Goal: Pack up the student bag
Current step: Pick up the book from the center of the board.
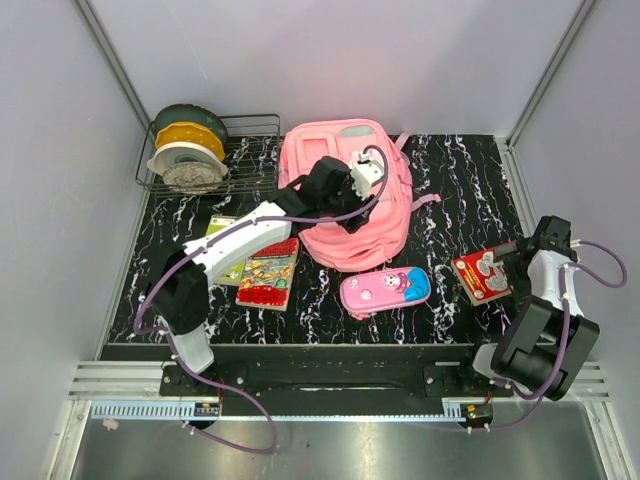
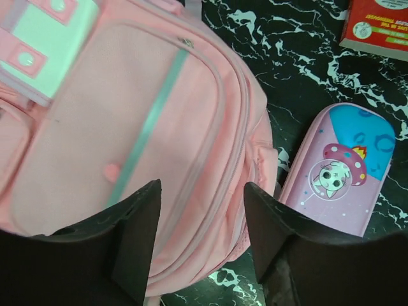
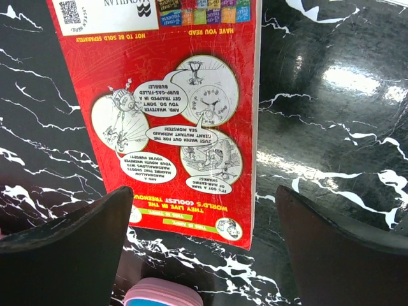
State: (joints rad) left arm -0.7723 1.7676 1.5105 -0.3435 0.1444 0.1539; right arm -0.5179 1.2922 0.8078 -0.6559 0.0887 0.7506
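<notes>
The pink student bag (image 1: 345, 190) lies flat at the back centre of the table. In the left wrist view the bag (image 2: 127, 146) fills the left side, with its mint patch at top left. My left gripper (image 1: 352, 215) hovers over the bag's near edge, open and empty (image 2: 203, 236). A pink-and-blue cartoon pencil case (image 1: 385, 290) lies in front of the bag and shows in the left wrist view (image 2: 344, 172). A red book (image 1: 482, 274) lies at the right. My right gripper (image 1: 508, 255) is open above its edge (image 3: 204, 245), holding nothing.
Two books (image 1: 258, 265) lie at the left front under the left arm. A wire dish rack with plates and bowls stands at the back left. Grey walls enclose the table on three sides.
</notes>
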